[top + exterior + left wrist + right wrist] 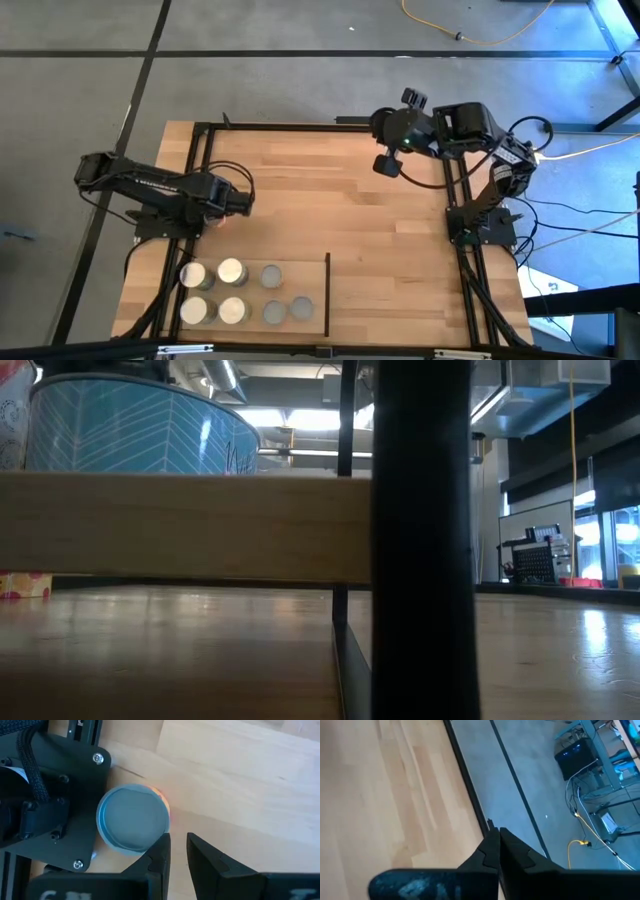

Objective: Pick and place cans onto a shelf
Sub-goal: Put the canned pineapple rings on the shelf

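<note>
Several cans (232, 290) with grey or cream tops stand upright on the light-wood shelf (300, 278) at the table's near left. In the low view one blue-patterned can (130, 430) stands on the shelf board (180, 525). Another can (132, 825) with a grey top stands on its base on the table, beside the left arm's black base plate (70, 785). My left gripper (178, 847) points down next to this can, open by a narrow gap with nothing in it; in the high view it (236, 200) hides most of that can. My right gripper (495, 840) is shut and empty, raised at the far right (380, 128). My left gripper has one fingertip (162, 842) showing against the rim (159, 836) of the lone can's top. Whether it touches the rim or hangs above it cannot be told. The can stands upright on the table, outside the gap between the fingers.
A thin black upright divider (328, 290) bounds the shelf's right side. The black frame (300, 125) runs along the table's edges. Bare wood (340, 200) lies between the arms. In the low view a black post (420, 540) blocks the middle.
</note>
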Tool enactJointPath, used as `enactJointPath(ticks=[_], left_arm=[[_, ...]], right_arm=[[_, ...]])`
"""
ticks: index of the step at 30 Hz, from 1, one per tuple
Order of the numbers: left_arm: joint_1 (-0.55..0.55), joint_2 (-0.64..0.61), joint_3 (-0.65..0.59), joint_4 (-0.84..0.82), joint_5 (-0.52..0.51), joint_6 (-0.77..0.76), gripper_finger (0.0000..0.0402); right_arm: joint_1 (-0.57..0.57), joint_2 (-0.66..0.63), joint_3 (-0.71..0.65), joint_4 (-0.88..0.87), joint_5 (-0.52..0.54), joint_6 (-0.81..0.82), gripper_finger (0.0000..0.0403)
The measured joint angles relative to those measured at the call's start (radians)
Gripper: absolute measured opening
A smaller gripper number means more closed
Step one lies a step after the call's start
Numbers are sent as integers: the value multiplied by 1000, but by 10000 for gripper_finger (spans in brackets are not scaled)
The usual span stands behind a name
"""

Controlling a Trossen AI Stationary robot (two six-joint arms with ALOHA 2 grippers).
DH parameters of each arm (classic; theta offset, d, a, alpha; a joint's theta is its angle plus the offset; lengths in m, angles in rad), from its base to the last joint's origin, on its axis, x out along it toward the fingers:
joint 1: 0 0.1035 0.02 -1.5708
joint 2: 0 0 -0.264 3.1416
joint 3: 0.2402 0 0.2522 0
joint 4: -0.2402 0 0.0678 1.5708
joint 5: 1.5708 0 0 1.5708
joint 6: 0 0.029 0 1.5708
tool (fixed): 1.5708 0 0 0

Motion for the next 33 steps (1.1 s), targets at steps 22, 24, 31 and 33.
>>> enactJointPath(ticks=[22, 24, 31, 33], left_arm=[[-3, 140, -1, -32, 39, -182, 55], [-3, 165, -1, -32, 39, -182, 55], [-3, 245, -2, -20, 39, -182, 55], [-3, 261, -2, 4, 39, -182, 55]], right_arm=[[-76, -24, 0, 0, -13, -152, 5], [-82, -29, 0, 0, -17, -157, 5], [-100, -46, 0, 0, -17, -161, 5], [-102, -47, 0, 0, -17, -163, 5]])
